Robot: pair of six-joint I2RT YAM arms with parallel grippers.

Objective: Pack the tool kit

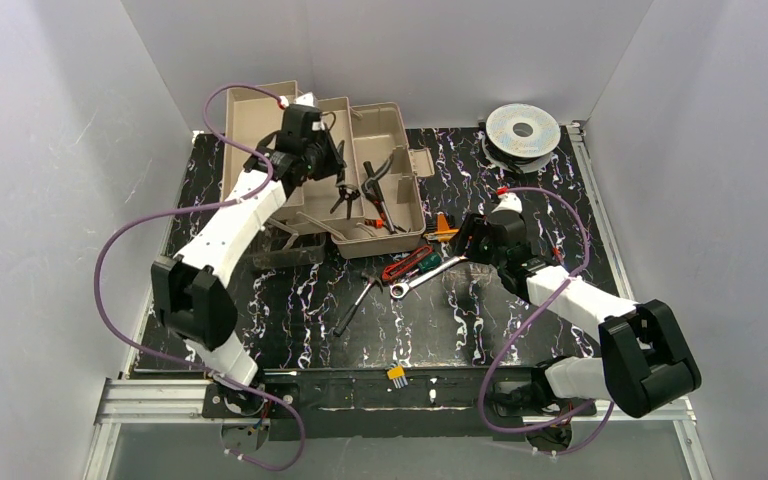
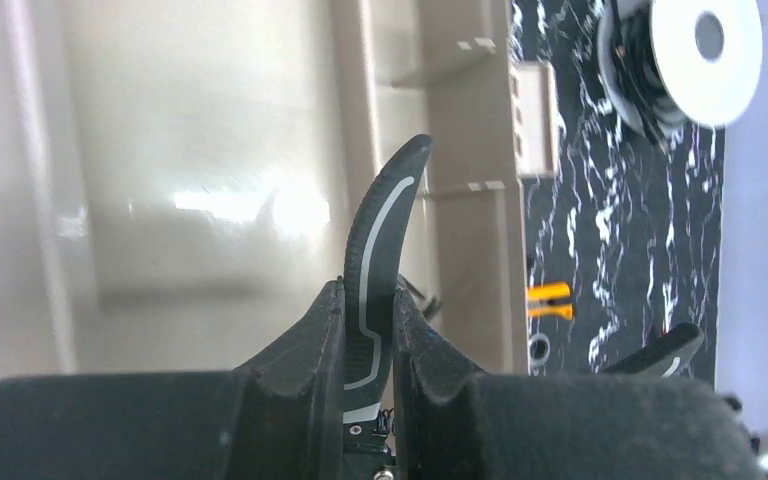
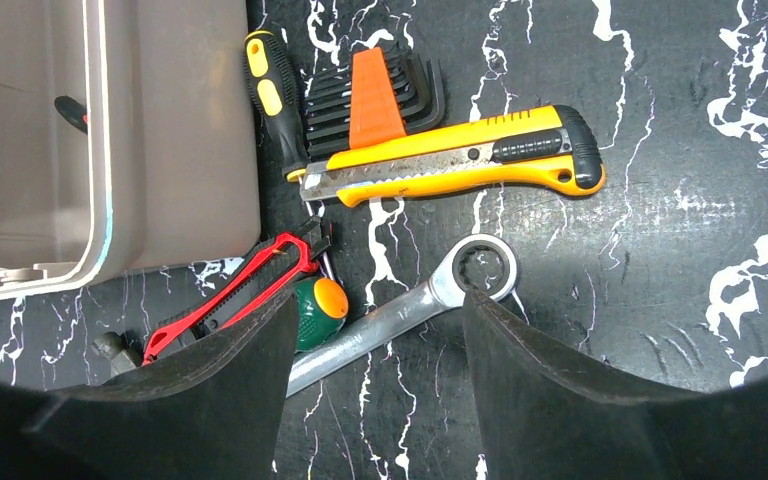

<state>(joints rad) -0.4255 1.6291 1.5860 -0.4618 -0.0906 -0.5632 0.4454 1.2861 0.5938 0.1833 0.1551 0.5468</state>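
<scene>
The tan toolbox (image 1: 360, 140) stands open at the back left, with black pliers (image 1: 382, 192) lying in it. My left gripper (image 1: 332, 168) hangs over the box, shut on the curved black handle (image 2: 382, 230) of another pair of pliers (image 1: 345, 195); its second handle (image 2: 660, 350) sticks out to the right. My right gripper (image 3: 380, 300) is open just above a silver ring wrench (image 3: 400, 315) on the mat. Beyond it lie the yellow knife (image 3: 460, 160), an orange-holder hex key set (image 3: 375, 95), a yellow-black screwdriver (image 3: 270, 95), a red-handled tool (image 3: 235, 295) and a green screwdriver (image 3: 320, 305).
The round silver wire spool (image 1: 523, 130) sits at the back right corner. A long dark tool (image 1: 355, 305) lies mid-mat, and a small yellow piece (image 1: 397, 375) rests at the near edge. The smoky lid (image 1: 288, 250) hangs at the box's front left. White walls close in on three sides.
</scene>
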